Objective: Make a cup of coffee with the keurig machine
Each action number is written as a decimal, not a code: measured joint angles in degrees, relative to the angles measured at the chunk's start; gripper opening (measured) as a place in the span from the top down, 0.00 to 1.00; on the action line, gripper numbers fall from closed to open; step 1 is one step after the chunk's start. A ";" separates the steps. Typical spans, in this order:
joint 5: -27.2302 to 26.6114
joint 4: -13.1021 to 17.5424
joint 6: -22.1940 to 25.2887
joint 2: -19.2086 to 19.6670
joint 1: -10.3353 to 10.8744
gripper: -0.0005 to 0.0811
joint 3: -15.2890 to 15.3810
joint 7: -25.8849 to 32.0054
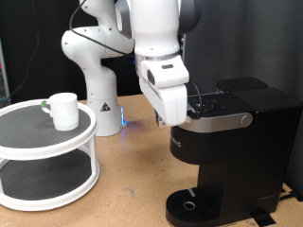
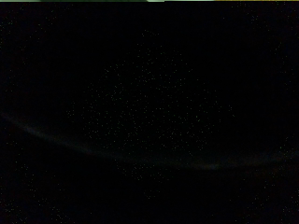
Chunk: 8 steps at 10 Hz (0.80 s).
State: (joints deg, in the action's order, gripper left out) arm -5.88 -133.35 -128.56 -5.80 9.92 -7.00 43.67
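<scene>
Risk, as we judge it: our fingers (image 1: pixel 163 110), state hidden against the keurig (image 1: pixel 232 151) lid, could slip off, while the cup (image 1: pixel 63 110) sits on the far rack (image 1: pixel 47 156)

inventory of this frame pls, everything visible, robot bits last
cup: 1, white, on the stand's top tier, exterior view's left
two-tier round stand: 1, white with dark shelves, exterior view's left
keurig machine: 1, black with silver-grey trim, exterior view's right
table: 1, brown wood, under everything
wrist view: almost fully dark, nothing identifiable
arm: 1, white, centre
gripper: 1, at the keurig machine's lid, fingers hard to make out
</scene>
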 joint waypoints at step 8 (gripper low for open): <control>-3.84 -0.86 1.44 -5.99 -0.24 0.99 -2.52 10.06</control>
State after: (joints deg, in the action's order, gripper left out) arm -9.72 -134.22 -127.12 -11.79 9.67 -9.52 53.74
